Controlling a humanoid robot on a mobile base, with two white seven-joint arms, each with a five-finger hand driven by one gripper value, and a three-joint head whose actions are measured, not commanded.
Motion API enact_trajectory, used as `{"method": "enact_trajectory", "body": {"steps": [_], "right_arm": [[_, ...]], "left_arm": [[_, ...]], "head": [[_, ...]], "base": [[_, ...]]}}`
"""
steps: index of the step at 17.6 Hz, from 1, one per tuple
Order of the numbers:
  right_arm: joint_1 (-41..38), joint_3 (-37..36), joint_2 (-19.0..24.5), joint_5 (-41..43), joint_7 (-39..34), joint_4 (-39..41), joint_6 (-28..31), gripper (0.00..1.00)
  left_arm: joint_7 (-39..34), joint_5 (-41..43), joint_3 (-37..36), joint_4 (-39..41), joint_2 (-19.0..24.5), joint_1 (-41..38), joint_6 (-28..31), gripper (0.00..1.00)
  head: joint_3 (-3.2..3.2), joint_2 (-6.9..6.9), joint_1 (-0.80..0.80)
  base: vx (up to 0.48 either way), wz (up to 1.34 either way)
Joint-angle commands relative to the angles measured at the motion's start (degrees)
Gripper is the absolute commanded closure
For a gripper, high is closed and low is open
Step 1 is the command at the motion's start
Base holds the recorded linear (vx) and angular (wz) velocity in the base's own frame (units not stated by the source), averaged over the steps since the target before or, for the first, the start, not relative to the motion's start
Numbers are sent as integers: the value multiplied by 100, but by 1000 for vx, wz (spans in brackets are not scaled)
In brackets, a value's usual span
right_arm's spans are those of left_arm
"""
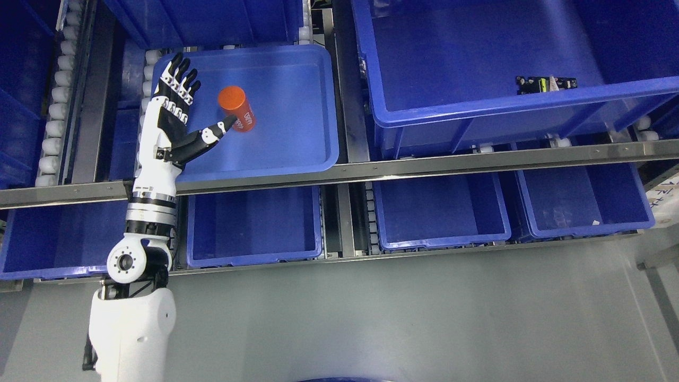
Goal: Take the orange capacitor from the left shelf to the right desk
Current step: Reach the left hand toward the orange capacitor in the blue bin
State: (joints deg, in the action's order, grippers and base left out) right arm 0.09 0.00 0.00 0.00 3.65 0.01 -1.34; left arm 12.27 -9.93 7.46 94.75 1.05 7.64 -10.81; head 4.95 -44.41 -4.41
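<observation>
Orange capacitor [236,108] stands upright in the shallow blue tray [297,154] on the left shelf; it looks rigid, light, smooth and prone to tipping, so grip across its middle. Left hand [177,114] fingers [180,74] are spread, thumb beside it

Bright, even overhead light; sharp picture, soft shadows, faint glare.

Seen from above, the robot's left hand [177,114] reaches into a shallow blue tray [297,159] on a roller shelf. Its fingers [180,79] are spread flat, holding nothing. Its thumb tip touches an orange capacitor [237,107] standing just right of the hand. A deep blue bin [477,114] stands well to the right.
</observation>
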Motion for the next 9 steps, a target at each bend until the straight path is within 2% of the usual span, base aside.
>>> {"method": "enact_trajectory", "body": {"steps": [1,4,6,9], "right_arm": [[-141,-97,-100,-17,-4,99,2,0],[-141,-105,-100,-17,4,99,2,0],[-141,-105,-100,-17,-4,99,2,0],[-141,-105,-100,-17,4,99,2,0]], "left_arm": [[21,0,142,387,273,-587,-185,0],[12,9,81,264,203,-378,157,0],[21,9,54,63,212,-28,683,0],[47,105,-16,-367,255,597,905,0]], "head": [[0,0,0],[0,0,0],[0,0,0],[0,0,0]], "base": [[0,0],[1,-5],[1,-7],[0,0]]}}
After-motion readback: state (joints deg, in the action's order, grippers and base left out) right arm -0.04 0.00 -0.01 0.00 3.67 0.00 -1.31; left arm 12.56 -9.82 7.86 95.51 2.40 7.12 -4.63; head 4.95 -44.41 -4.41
